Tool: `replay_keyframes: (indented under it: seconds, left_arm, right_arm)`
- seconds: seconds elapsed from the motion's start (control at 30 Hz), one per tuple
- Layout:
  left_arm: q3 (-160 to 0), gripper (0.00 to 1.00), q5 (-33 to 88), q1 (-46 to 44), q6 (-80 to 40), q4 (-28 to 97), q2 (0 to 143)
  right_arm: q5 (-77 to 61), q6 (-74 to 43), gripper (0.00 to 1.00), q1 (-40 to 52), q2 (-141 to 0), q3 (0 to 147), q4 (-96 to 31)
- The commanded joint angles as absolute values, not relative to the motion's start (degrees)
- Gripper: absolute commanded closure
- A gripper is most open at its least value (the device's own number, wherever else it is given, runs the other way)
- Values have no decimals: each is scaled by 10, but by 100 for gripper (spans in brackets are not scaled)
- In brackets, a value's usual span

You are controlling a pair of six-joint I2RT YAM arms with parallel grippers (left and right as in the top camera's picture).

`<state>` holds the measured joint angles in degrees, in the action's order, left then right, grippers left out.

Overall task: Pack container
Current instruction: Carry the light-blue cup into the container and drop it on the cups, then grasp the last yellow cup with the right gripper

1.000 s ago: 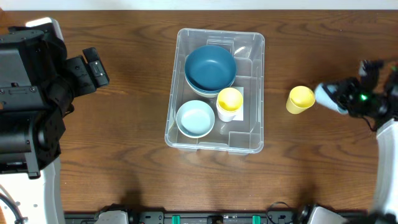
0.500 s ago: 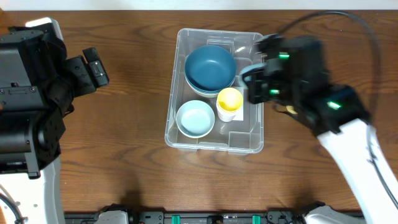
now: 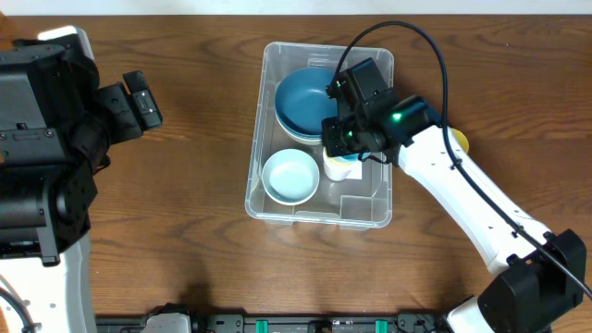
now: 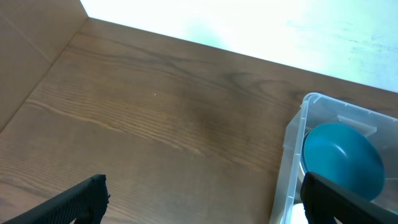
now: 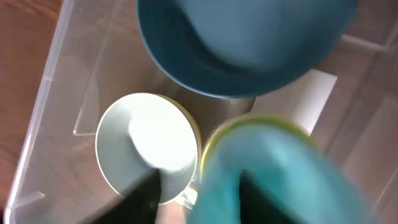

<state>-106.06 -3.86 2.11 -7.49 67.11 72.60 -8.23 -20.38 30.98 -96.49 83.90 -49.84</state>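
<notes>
The clear plastic container (image 3: 379,199) stands mid-table. In it are a dark blue bowl (image 3: 301,97), a pale blue bowl (image 3: 290,176) and a white cup (image 3: 335,170) with a yellow cup nested in it, mostly hidden under my right gripper (image 3: 356,143). In the right wrist view, that gripper (image 5: 202,199) is letting go of a blurred teal cup (image 5: 280,174) just over the yellow rim (image 5: 214,140), beside the pale bowl (image 5: 146,146) and the dark bowl (image 5: 242,43). My left gripper (image 4: 205,202) is open and empty over bare wood, left of the container (image 4: 292,155).
A second yellow cup (image 3: 459,141) lies on the table right of the container, partly hidden by the right arm. The left arm's body (image 3: 46,139) fills the left edge. The table's far edge (image 4: 205,43) meets a white surface.
The right arm has swung from the far right of the table, beside the loose yellow cup, to over the container. The left arm has not moved.
</notes>
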Motion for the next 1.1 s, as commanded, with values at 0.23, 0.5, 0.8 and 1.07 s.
replay_keyframes:
  seconds: [0.23, 0.5, 0.8, 1.07]
  left_arm:
    - [-1061, 2, -46, 23, -76, 673, 726]
    - [-1061, 2, -46, 23, -76, 673, 726]
    - [-1061, 2, -46, 23, -76, 673, 726]
    - [-1061, 2, -46, 23, -76, 673, 726]
  right_arm:
    - [-58, -222, 31, 256, -853, 859, -515]
    - [-57, -227, 27, 27, -803, 858, -596]
    - [-60, -227, 29, -98, -879, 843, -660]
    - [-57, -236, 35, -91, -980, 842, -654]
